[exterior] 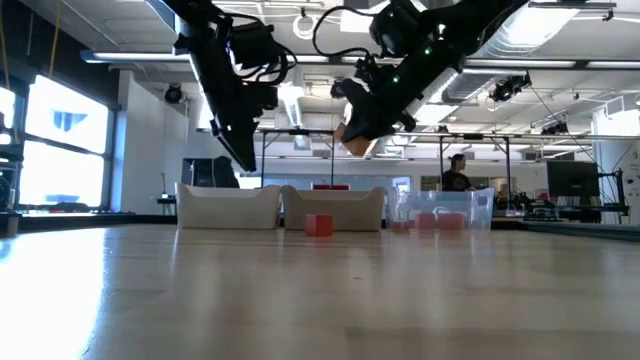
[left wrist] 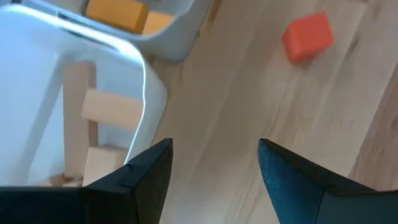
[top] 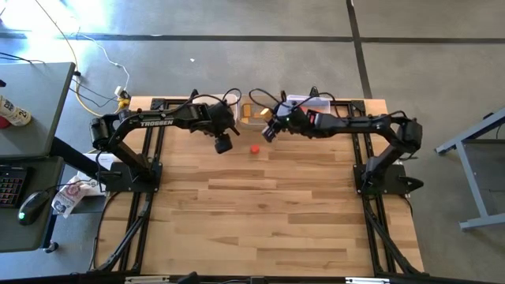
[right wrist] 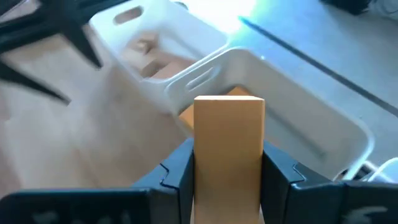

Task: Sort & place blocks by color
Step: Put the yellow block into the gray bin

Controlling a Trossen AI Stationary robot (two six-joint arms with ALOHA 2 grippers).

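My right gripper (right wrist: 229, 157) is shut on an orange block (right wrist: 229, 127) and hangs above the middle white bin (right wrist: 292, 118), which holds orange blocks (left wrist: 118, 14). The left white bin (left wrist: 146, 93) holds plain wood blocks (left wrist: 106, 109). A red block (top: 256, 148) rests flat on the table, in front of the bins. My left gripper (left wrist: 214, 148) hangs open over the table beside the left bin's near corner, with nothing between its fingers. A clear bin (exterior: 445, 210) at the right holds red blocks. My right gripper pinches the orange block by two opposite sides (right wrist: 204, 163) between its two fingers (right wrist: 177, 177). The block's far end sticks out past the fingertips. The fingers slant down, coming from the table's right. The block (exterior: 357, 143) is lifted clear, above the bins.
The three bins stand in a row along the table's far edge (top: 260, 101). The wide wooden tabletop (top: 260, 213) stretches toward the near edge. Both arms (top: 170, 118) (top: 355, 125) reach in close together over the far middle. A person (exterior: 457, 175) stands in the room behind.
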